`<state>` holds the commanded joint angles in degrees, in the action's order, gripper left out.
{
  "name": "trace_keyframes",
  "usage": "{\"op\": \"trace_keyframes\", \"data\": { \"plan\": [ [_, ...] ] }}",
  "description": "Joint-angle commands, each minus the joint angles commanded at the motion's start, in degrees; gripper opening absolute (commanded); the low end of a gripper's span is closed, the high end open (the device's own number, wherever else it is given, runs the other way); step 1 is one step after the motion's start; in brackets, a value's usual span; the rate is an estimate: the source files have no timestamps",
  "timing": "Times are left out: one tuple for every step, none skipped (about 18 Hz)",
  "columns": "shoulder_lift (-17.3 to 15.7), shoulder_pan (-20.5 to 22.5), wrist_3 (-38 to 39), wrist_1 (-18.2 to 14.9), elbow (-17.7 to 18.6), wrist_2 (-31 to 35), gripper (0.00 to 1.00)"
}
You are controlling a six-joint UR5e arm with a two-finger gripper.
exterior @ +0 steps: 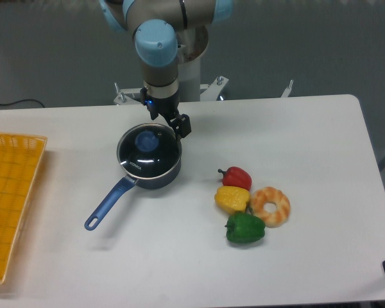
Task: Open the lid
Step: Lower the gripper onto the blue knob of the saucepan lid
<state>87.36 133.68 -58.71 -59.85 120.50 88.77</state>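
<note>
Your lid (pixel 149 151) is sitting flat and centred on the blue saucepan (pixel 155 173), its light-blue knob (pixel 146 140) pointing up, so the knob is the natural place for you to grip. The pan's long handle (pixel 106 205) is pointing toward the near left, away from the arm, which is leaving the top and right side of the pan free.

Your tool (pixel 181 126) is hanging at the pan's upper right rim, beside the knob rather than over it. It is holding nothing, but from this view you cannot tell whether the fingers are parted or closed.

To reach the knob you are likely needing a short shift left and toward the camera, then a descent.

Room is generous: the red pepper (pixel 237 176), yellow pepper (pixel 232 198), green pepper (pixel 245 228) and doughnut (pixel 271 206) are clustering well apart to the right, and the yellow basket (pixel 13 192) is lying at the bench's (pixel 308 141) left edge. Bare bench between pan and peppers looks like a fair spot for setting the lid down.
</note>
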Motion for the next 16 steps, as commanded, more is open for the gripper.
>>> {"op": "trace_keyframes", "data": {
  "plan": [
    [0.0, -0.3, 0.0, 0.1, -0.1, 0.0, 1.0],
    [0.2, -0.9, 0.0, 0.1, -0.3, 0.0, 1.0],
    [0.5, -1.1, 0.1, 0.1, -0.8, -0.3, 1.0],
    [0.9, -1.1, 0.2, 0.1, -1.3, -1.0, 1.0],
    [1.2, -1.1, 0.3, 0.0, -1.7, -1.7, 1.0],
    [1.7, -1.2, 0.4, 0.1, -1.9, -1.9, 1.0],
    [1.9, -1.3, 0.4, 0.1, -2.1, -1.9, 1.0],
    [2.3, -1.6, 0.4, 0.1, -2.2, -1.9, 1.0],
    [2.5, -2.0, 1.0, 0.1, -2.5, -1.9, 1.0],
    [2.7, -2.1, 1.7, 0.1, -2.5, -1.9, 1.0],
    [2.8, -2.1, 1.9, 0.2, -2.5, -1.9, 1.0],
    [3.2, -2.2, 1.9, 0.1, -2.6, -1.9, 1.0],
    [3.3, -2.5, 2.0, 0.2, -2.6, -1.8, 1.0],
    [3.3, -3.0, 2.0, 0.2, -2.6, -1.8, 1.0],
    [3.3, -3.1, 2.4, 0.1, -2.6, -1.8, 1.0],
    [3.3, -3.1, 2.5, 0.2, -2.6, -1.8, 1.0]
  ]
}}
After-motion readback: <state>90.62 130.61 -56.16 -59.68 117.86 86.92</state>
